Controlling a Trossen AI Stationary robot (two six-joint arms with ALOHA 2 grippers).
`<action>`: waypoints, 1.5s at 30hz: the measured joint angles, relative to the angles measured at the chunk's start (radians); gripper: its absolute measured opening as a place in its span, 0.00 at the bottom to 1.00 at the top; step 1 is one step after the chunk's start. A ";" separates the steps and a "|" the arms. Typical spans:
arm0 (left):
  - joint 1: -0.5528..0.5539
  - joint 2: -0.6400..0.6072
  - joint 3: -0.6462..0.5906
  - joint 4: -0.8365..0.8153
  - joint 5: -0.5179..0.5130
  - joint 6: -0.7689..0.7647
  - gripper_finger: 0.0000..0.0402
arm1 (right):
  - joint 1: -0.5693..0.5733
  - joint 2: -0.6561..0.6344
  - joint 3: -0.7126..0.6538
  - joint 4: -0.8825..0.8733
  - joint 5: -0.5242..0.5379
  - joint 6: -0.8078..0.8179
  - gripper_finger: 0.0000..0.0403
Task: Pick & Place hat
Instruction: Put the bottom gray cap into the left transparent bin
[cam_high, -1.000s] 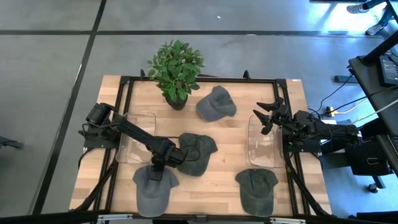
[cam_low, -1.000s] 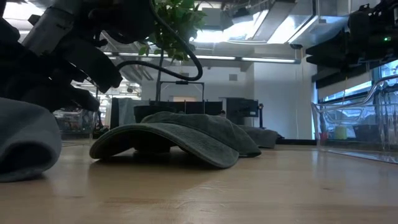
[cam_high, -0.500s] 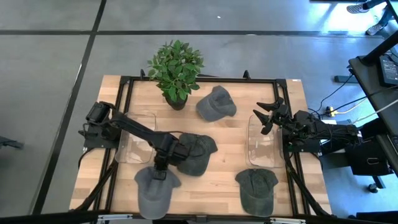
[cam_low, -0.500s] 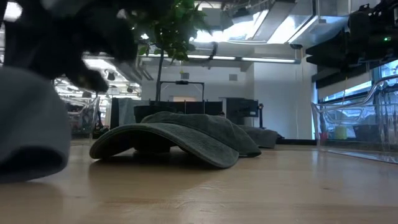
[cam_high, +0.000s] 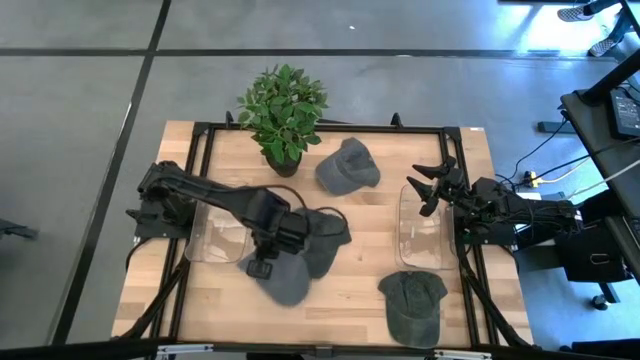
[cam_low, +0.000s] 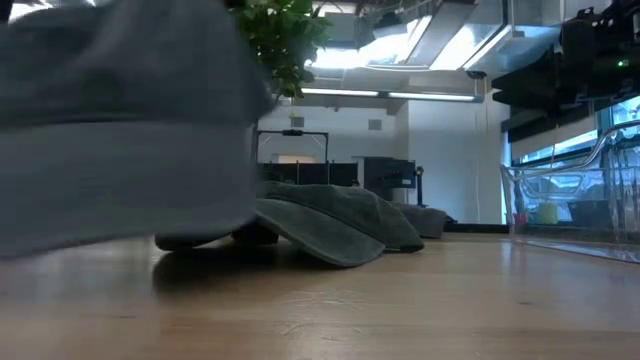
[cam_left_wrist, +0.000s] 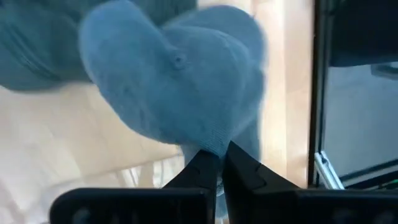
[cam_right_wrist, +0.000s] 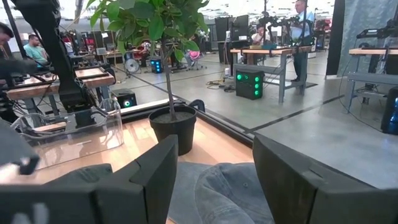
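Change: you lifted the grey-blue fabric cap (cam_high: 285, 277) off the table's near edge; a second ago it lay flat.
Left gripper (cam_left_wrist: 214, 163): pinched tight on the cap's edge.
Cap position: hanging beside the dark green cap (cam_high: 322, 236).
Meaning: pick likely done; placing remains.
Right gripper (cam_high: 428, 187): spread wide, idle over the clear plastic bin (cam_high: 421, 245).
Surface: pale wooden table (cam_high: 340, 290).
Room: grey concrete floor (cam_high: 80, 130).

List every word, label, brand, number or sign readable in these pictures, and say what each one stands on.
No readable text in any view.
Grey-blue fabric cap held by the left gripper: no logo or lettering shows.
Dark green cap near the table's front, and the grey cap beside the potted plant: plain.
Dark equipment box with green lights in the room behind: lights only, any markings too small to read.
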 joint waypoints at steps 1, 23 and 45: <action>0.000 0.000 0.029 -0.024 -0.019 0.010 0.01 | 0.000 0.000 0.000 -0.001 0.000 0.000 0.52; 0.030 -0.283 0.101 -0.096 -0.447 0.120 0.01 | 0.000 -0.001 0.000 -0.017 0.000 -0.005 0.52; 0.048 -0.598 -0.096 -0.098 -0.552 0.223 0.01 | 0.000 -0.001 0.000 -0.019 0.000 -0.018 0.52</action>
